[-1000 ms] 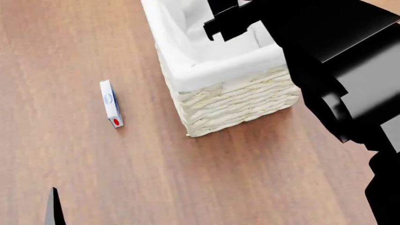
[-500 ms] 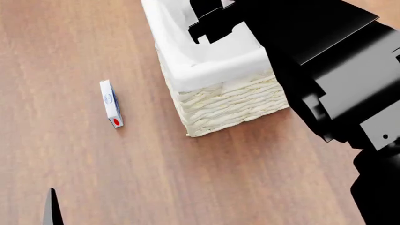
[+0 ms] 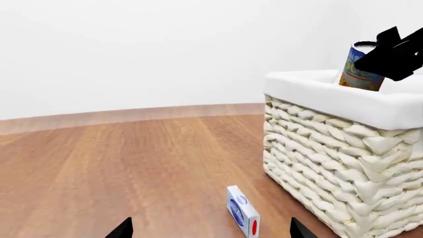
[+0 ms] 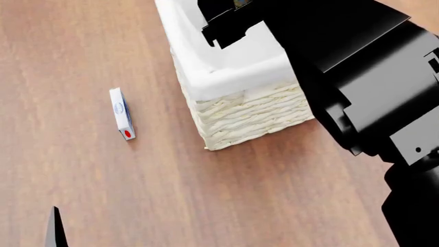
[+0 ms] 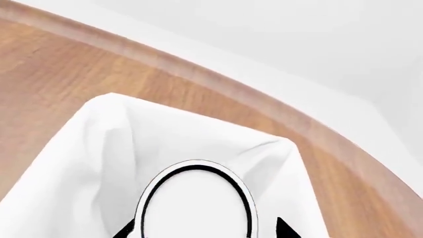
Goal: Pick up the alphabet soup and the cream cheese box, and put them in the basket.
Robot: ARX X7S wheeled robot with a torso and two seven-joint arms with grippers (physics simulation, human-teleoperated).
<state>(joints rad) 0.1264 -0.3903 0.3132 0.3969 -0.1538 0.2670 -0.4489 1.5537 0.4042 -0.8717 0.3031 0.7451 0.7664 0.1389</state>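
the right gripper [image 3: 391, 52] hung over the open top of the basket [image 4: 247, 116], its fingers [image 5: 284, 229] clenched on the alphabet soup [image 3: 362, 67]. in the left wrist view the can showed upright, its blue and yellow label standing above the white cloth liner [image 3: 343, 96], with the black gripper around its upper part. in the right wrist view the can's pale round top with a dark ring [image 5: 195, 203] sat between the two dark fingertips, and the liner's folds spread beneath it, so the can was above the basket's inside; whether it touched the bottom could not be told.

the cream cheese box [image 4: 122, 113] lay on the wooden bench [image 4: 103, 195], standing on its thin edge, apart from the basket on the robot's left side of it. its blue oval logo and red dot faced the camera in the head view. nothing touched the box.

of the left gripper [image 3: 210, 231] only two dark fingertips [image 3: 121, 230] showed at the edge of its own wrist view, spread wide and released, with nothing between them. the box lay ahead of them on the bench, and the woven basket wall [image 3: 330, 163] stood beyond it to one side.
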